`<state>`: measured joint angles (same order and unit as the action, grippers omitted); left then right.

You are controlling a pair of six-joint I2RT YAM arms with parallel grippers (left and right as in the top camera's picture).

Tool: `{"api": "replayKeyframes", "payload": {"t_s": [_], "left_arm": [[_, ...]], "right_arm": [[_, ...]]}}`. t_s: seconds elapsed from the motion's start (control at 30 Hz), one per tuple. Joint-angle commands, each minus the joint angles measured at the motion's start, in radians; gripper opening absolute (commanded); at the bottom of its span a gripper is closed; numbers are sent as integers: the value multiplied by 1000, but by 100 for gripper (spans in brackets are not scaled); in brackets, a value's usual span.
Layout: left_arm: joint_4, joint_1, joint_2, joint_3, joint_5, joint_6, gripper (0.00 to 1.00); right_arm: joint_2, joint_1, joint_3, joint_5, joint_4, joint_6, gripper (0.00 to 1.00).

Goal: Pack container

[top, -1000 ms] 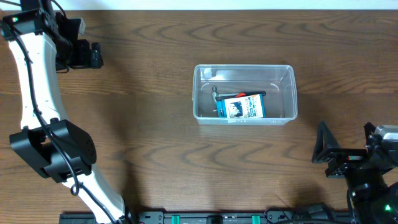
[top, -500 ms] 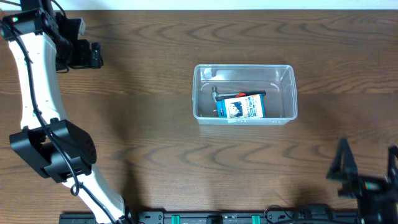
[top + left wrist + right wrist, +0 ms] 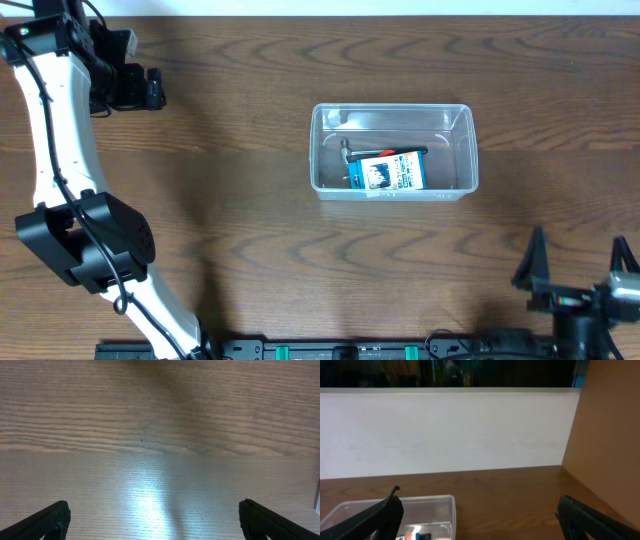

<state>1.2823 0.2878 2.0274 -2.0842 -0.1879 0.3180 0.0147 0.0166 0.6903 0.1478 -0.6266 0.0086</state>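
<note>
Overhead: right gripper [image 3: 578, 262] has backed off from 4 o'clock to the 5 o'clock corner, jaws wide and empty, so I'd guess packing's about done. Left gripper [image 3: 155, 88] at 10 o'clock, fingers spread, holding nothing. One clear container [image 3: 393, 110] just off centre toward 2 o'clock, holding one blue-and-white card pack [image 3: 390, 173] and one dark metal tool [image 3: 346, 152], plus an orange bit I can't identify

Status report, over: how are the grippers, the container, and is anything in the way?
Left gripper open, empty, far left. Right gripper open, empty, near front edge. Container mid-table, card pack inside. Nothing in the way.
</note>
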Motion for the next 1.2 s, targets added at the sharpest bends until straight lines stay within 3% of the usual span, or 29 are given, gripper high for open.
{"api": "replayKeyframes", "payload": {"t_s": [0.0, 0.2, 0.67, 0.87, 1.07, 1.17], "left_arm": [[3, 3, 11, 6, -10, -2, 98], [3, 3, 11, 6, -10, -2, 98], [3, 3, 11, 6, -10, -2, 98], [3, 3, 11, 6, -10, -2, 98], [3, 3, 11, 6, -10, -2, 98], [3, 3, 11, 6, -10, -2, 98]], "right_arm": [[-8, -8, -61, -20, 53, -25, 99], [-8, -10, -213, -52, 206, -24, 99], [-9, -11, -671, -52, 742, -24, 99], [-9, -11, -685, -62, 724, -25, 99], [-9, -11, -685, -64, 551, -24, 99], [-9, -12, -685, -74, 558, -25, 99]]}}
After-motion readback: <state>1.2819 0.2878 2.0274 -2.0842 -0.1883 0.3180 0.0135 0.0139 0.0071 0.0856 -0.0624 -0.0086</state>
